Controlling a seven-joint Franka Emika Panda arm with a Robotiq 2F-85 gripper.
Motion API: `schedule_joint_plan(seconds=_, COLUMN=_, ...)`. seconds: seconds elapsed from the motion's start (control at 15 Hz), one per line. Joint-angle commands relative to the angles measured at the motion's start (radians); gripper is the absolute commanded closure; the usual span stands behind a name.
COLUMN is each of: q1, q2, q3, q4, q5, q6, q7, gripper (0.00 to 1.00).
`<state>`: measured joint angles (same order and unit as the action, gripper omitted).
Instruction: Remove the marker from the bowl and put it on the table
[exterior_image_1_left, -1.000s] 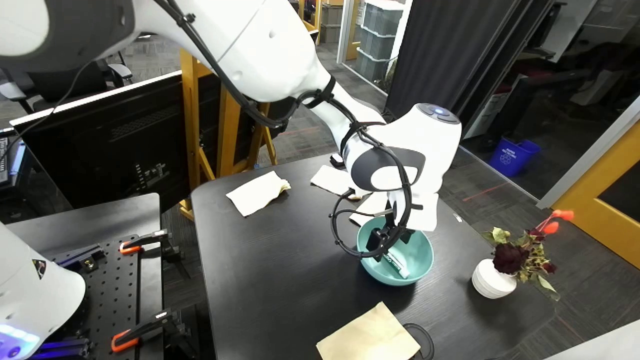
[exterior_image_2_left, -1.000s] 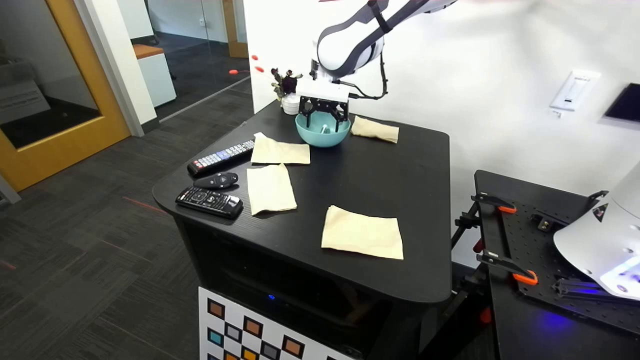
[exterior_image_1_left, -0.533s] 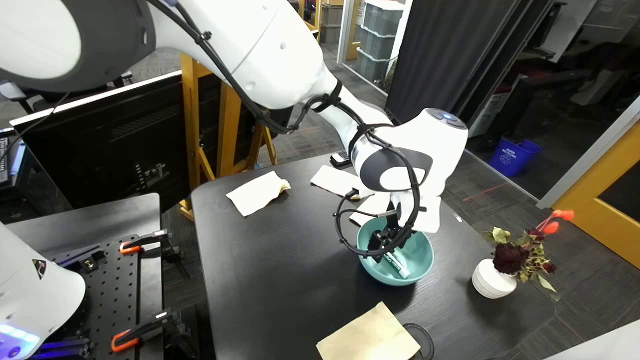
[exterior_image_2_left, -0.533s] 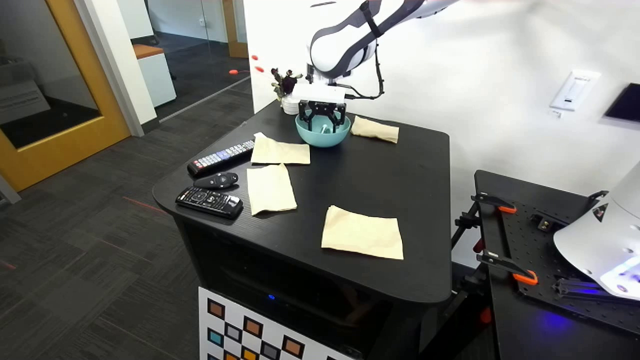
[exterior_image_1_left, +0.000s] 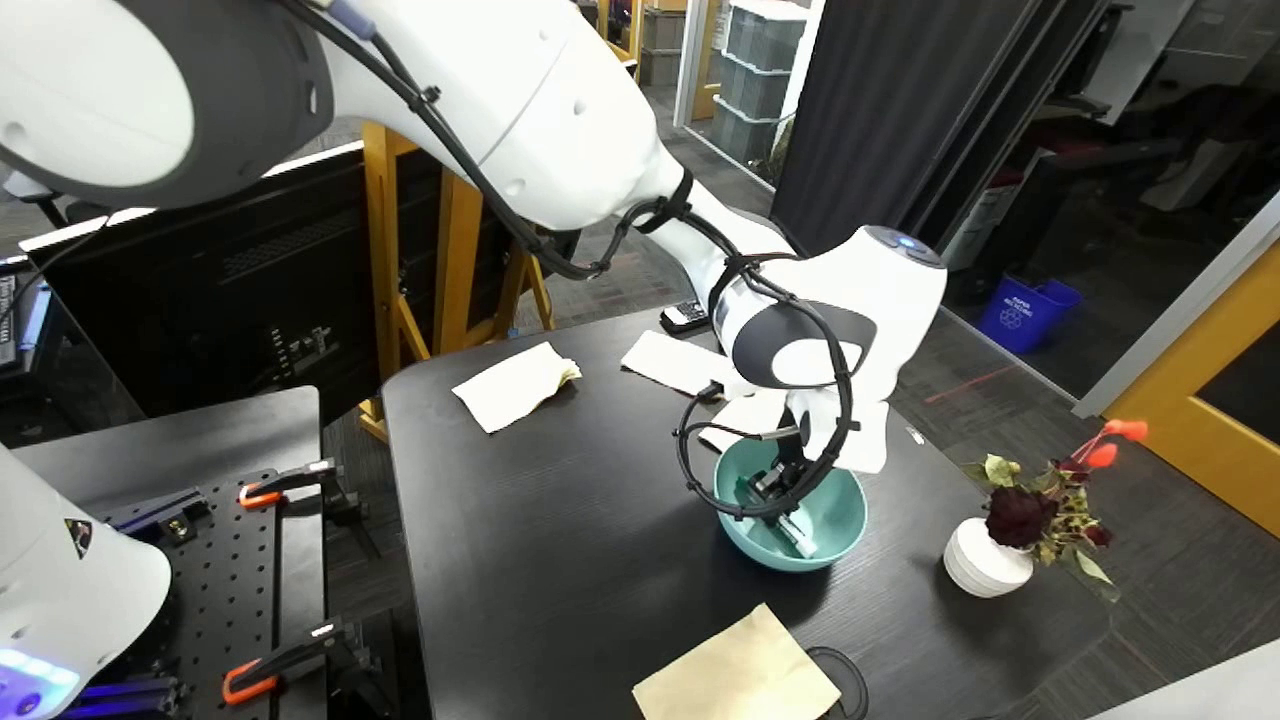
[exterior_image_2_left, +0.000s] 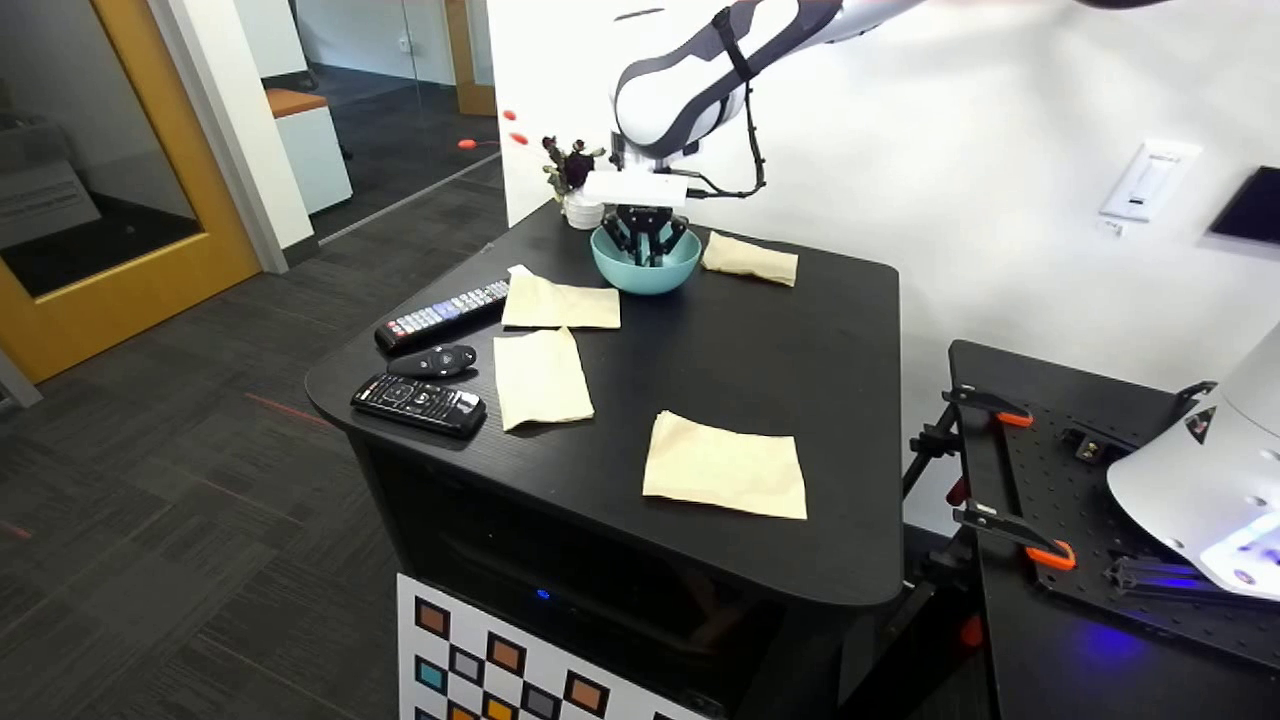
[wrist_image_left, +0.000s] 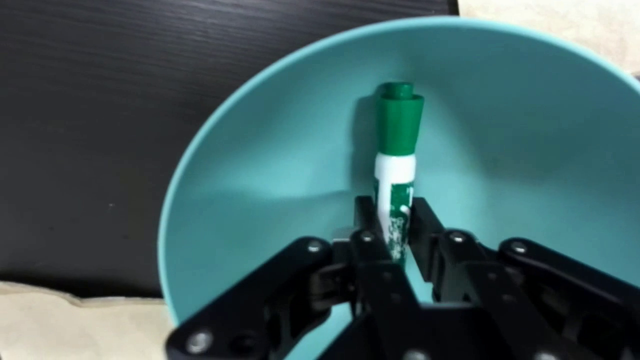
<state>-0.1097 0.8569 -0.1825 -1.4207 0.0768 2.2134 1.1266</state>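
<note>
The marker (wrist_image_left: 396, 170), white and green with a green cap, lies inside the turquoise bowl (wrist_image_left: 240, 145). My gripper (wrist_image_left: 391, 202) reaches down into the bowl, and its two fingers press against the marker's barrel from both sides. The capped end sticks out beyond the fingertips; the other end is hidden by the fingers. In an exterior view the marker (exterior_image_1_left: 798, 538) still shows low in the bowl (exterior_image_1_left: 845, 515). Fingers and bowl wall mostly hide it in an exterior view where the gripper (exterior_image_2_left: 648, 258) stands over the bowl. The bowl rests on the black table (exterior_image_2_left: 790, 370).
Pale folded cloths or papers lie around the bowl, one (exterior_image_2_left: 750, 258) close beside it. A white pot (exterior_image_1_left: 988, 558) with flowers stands near the bowl. Several remotes (exterior_image_2_left: 420, 403) sit along the table's edge. A white wall (exterior_image_2_left: 950, 200) rises behind the table.
The jaws stood wide around the marker and have come together on it. The arm has shifted slightly and sunk a little lower into the bowl. Bowl and marker look unmoved.
</note>
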Motion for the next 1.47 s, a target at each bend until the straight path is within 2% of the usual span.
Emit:
schedule_joint_plan(seconds=0.0, q1=0.002, q2=0.024, q3=-0.013, q4=0.057, q5=0.009, q6=-0.054, q7=0.007, gripper=0.96)
schedule_joint_plan(seconds=0.33, q1=0.017, q2=-0.05, q3=-0.018, q4=0.006, q5=0.002, q6=-0.027, q7=0.005, gripper=0.95)
schedule_joint_plan(seconds=0.73, q1=0.045, q2=-0.223, q3=-0.026, q4=-0.1, q5=-0.022, q6=-0.029, q7=0.002, gripper=0.95)
schedule_joint_plan(seconds=0.93, q1=0.064, q2=-0.322, q3=-0.025, q4=-0.188, q5=-0.054, q6=-0.017, q7=-0.008, gripper=0.95)
schedule_joint_plan(seconds=1.4, q1=0.141, q2=-0.56, q3=-0.001, q4=-0.487, q5=-0.136, q6=0.035, q7=0.033, gripper=0.95)
